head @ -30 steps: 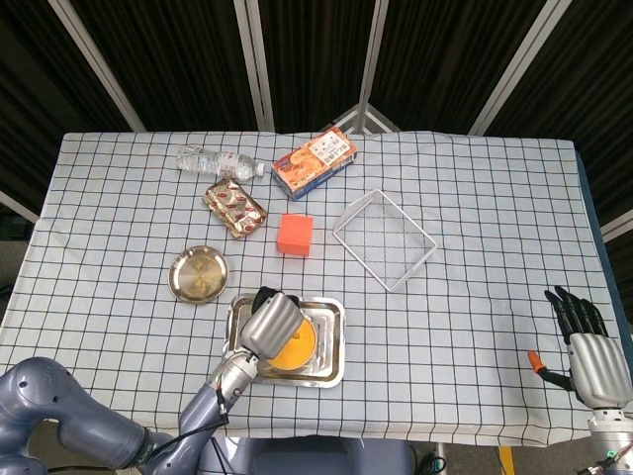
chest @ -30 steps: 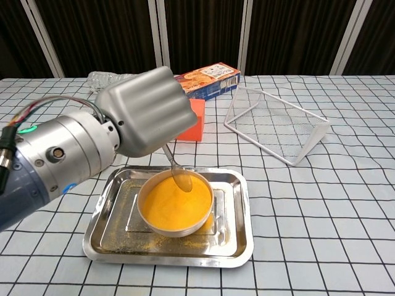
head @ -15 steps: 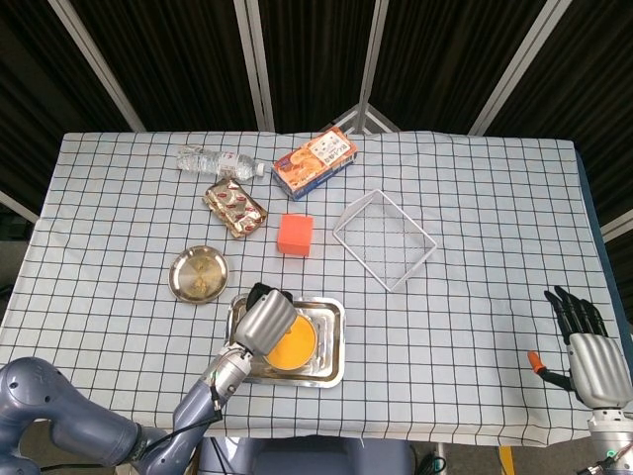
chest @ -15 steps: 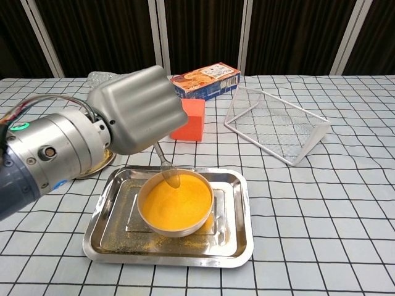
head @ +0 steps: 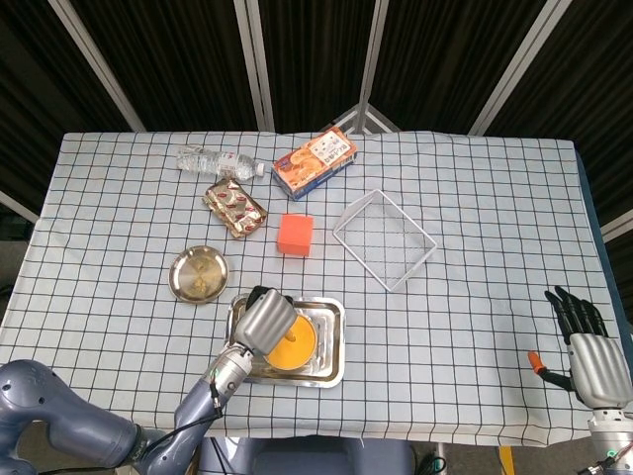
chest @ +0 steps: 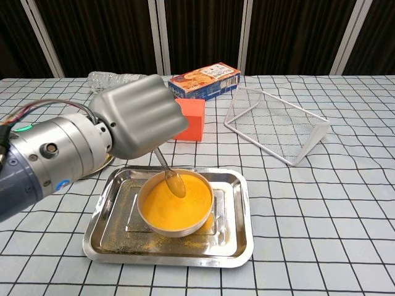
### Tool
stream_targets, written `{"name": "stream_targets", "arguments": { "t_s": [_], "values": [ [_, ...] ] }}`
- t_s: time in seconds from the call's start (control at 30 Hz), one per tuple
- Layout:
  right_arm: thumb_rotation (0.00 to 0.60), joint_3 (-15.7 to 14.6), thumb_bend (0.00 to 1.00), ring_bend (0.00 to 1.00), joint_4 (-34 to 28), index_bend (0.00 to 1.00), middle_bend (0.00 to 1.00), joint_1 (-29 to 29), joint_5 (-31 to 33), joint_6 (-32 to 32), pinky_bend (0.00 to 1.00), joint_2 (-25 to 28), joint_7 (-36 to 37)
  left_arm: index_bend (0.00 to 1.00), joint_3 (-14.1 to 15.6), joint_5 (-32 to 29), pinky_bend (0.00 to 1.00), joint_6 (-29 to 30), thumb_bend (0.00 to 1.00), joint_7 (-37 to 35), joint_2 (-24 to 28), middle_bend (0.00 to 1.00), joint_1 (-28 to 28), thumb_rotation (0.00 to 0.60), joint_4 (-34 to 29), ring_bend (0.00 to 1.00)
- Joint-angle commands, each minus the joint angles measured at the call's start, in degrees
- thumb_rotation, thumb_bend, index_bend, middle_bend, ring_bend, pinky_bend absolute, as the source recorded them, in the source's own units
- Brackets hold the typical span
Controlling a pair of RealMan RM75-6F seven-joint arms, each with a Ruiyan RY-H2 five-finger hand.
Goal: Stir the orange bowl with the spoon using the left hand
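The silver left hand (chest: 139, 120) is closed in a fist around the handle of a metal spoon (chest: 171, 177), whose bowl is over the orange powder of the round orange bowl (chest: 176, 204). That bowl sits inside a rectangular steel tray (chest: 234, 237). Far right, the right hand (head: 590, 356) rests with fingers spread, holding nothing.

The checked-cloth bench (head: 475, 198) carries a water bottle (head: 216, 161) at 11 o'clock, cracker box (head: 315, 161), snack packet (head: 235, 208), orange block (head: 295, 235), wire basket (head: 385, 239), brass dish (head: 199, 274), and steel tray (head: 332, 346) at 6 o'clock.
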Motion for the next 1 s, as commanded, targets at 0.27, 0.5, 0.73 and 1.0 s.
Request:
{"name": "stream_targets", "arguments": {
  "t_s": [0.27,0.5,0.73,1.0],
  "values": [
    [0.600,-0.1,0.36,0.00,0.0,0.00,0.00,0.0,-0.1,-0.1,0.00,0.0,0.0,0.87,0.9,-0.1,1.00,-1.7,0.83,-0.8,0.5,1.00,0.3,0.600,-3.3,0.96],
    [0.600,-0.1,0.36,0.00,-0.1,0.00,0.00,0.0,-0.1,0.0,0.00,0.0,-0.2,0.87,1.9,-0.7,1.00,-1.6,0.83,-0.4,1.2,1.00,0.7,0.600,-3.6,0.96],
    [0.600,0.0,0.36,0.00,-0.1,0.00,0.00,0.0,0.0,-0.1,0.00,-0.1,-0.4,0.87,2.0,-1.2,1.00,-1.8,0.83,0.7,1.5,1.00,0.3,0.600,-3.0,0.96],
    [0.600,-0.1,0.36,0.00,-0.2,0.00,0.00,0.0,0.2,-0.3,0.00,0.1,-0.3,0.87,0.3,-4.1,1.00,-2.0,0.83,2.5,-1.4,1.00,-0.5,0.600,-0.1,0.96]
  ]
}}
